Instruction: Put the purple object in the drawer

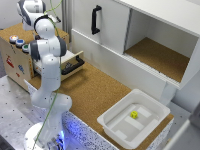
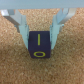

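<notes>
the gripper (image 2: pixel 39 31) clamps the purple object (image 2: pixel 38 45) between both fingers above cork board (image 1: pixel 95 92). the drawer (image 1: pixel 71 62) stands open at upper left; a white tub (image 1: pixel 134 121) sits lower right.

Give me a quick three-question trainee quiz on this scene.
1. True or false: the drawer of the wooden box is pushed fully shut.
2. What lies in the white tub? A) a red ball B) a small yellow object C) a cup
3. Fill in: in the wrist view, the purple cube sits between the two ___.

Key: 1 false, it stands pulled out. 2 B. 3 jaws, one close against each side of the cube.
</notes>
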`<action>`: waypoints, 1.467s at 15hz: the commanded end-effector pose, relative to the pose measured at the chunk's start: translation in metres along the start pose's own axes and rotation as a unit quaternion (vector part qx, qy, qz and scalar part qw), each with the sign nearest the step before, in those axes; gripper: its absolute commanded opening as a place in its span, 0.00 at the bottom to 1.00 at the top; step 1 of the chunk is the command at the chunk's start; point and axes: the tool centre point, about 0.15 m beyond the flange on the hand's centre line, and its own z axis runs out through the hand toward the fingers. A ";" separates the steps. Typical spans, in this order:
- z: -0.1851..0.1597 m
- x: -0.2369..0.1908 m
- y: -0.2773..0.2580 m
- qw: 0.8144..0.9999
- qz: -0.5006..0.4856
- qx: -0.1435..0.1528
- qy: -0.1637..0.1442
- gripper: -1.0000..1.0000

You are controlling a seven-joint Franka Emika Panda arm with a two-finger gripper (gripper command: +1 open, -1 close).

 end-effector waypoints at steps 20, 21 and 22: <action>0.071 -0.162 0.069 0.992 0.040 -0.038 0.115 0.00; 0.081 -0.159 0.076 0.993 0.041 -0.033 0.101 0.00; 0.091 -0.156 0.080 0.994 0.039 -0.038 0.089 0.00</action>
